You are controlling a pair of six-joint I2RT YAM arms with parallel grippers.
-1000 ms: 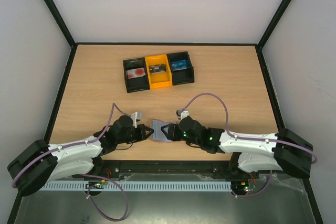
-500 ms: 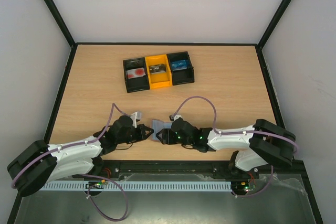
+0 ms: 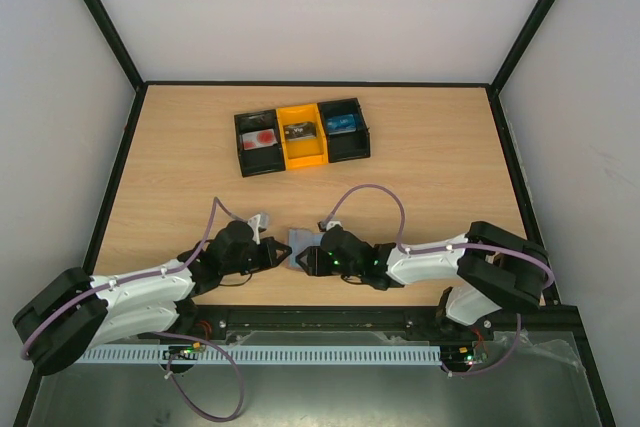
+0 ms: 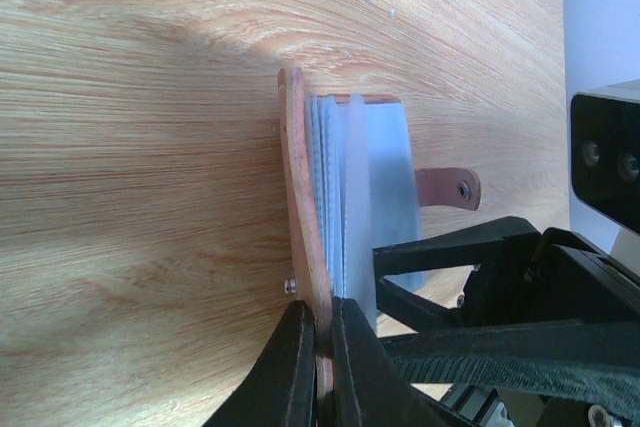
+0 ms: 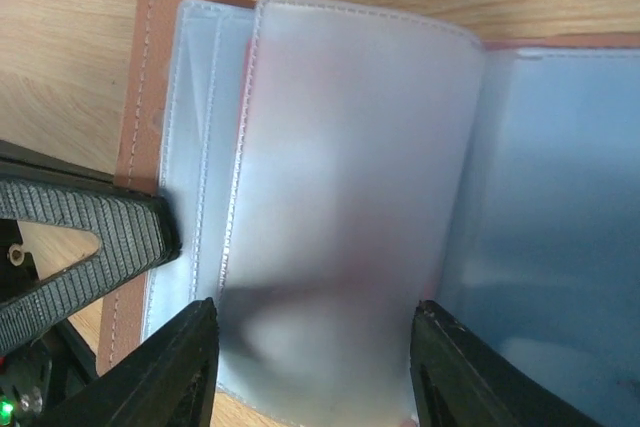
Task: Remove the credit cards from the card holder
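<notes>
Two wrist views reveal left jaws pinching card holder (image 4: 385, 177), right jaws spread

Card holder (image 3: 298, 240), top view: at 6 o'clock on the desk (image 3: 420, 147); mostly covered by the left hand (image 3: 283, 252) and the right hand (image 3: 305, 259), with only a blue-grey corner visible.
Card holder, right wrist view: cut off by the frame at 3 and 6 o'clock.
Frosted sleeve (image 5: 350, 147): blurred; a reddish shade behind it is too vague to name.
Cover edge, left wrist view: partly hidden at 6 o'clock between the left hand's pinching fingers (image 4: 290, 367).
Strap (image 4: 447, 187): its root is hidden behind the sleeves.
Tray (image 3: 303, 161): at 12 o'clock on the desk; its contents are too small to identify.
</notes>
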